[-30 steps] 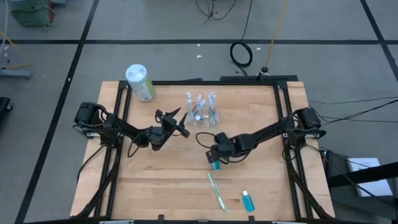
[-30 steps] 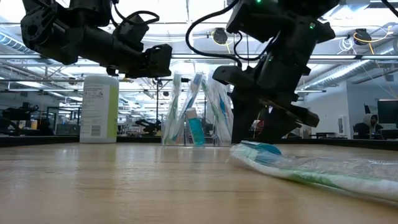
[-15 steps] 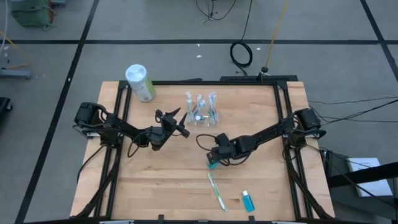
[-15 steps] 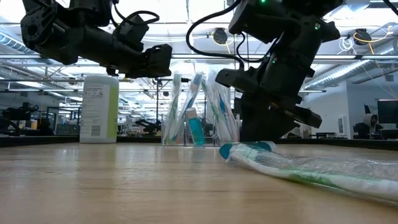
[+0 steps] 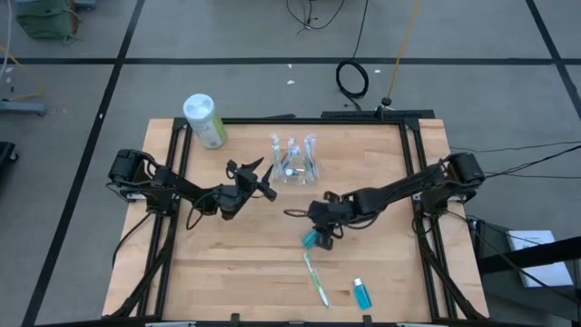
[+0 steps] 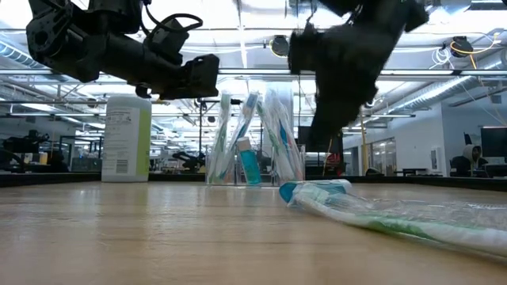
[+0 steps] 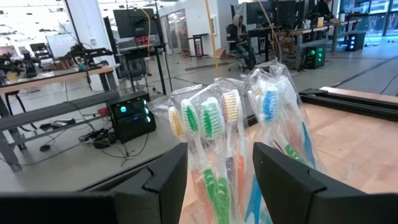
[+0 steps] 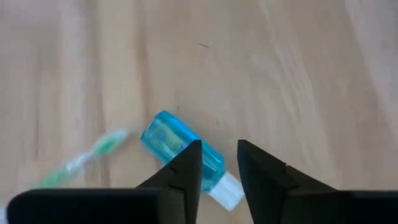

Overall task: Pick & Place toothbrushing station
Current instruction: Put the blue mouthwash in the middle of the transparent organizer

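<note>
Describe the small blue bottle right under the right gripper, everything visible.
The small translucent blue bottle with a white cap lies on its side on the bare wooden table, nothing gripping it. It looks like plastic, squat and rounded. In the high view it sits at mid-table, next to the head end of the wrapped green toothbrush; whether they touch is unclear. The right gripper hangs open above it, not touching it.

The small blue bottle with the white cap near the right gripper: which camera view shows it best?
The right wrist view: the small blue bottle with the white cap lies large on bare wood beyond the fingers. The high view shows a tiny teal spot; the low view its end; the left wrist view nothing.
</note>
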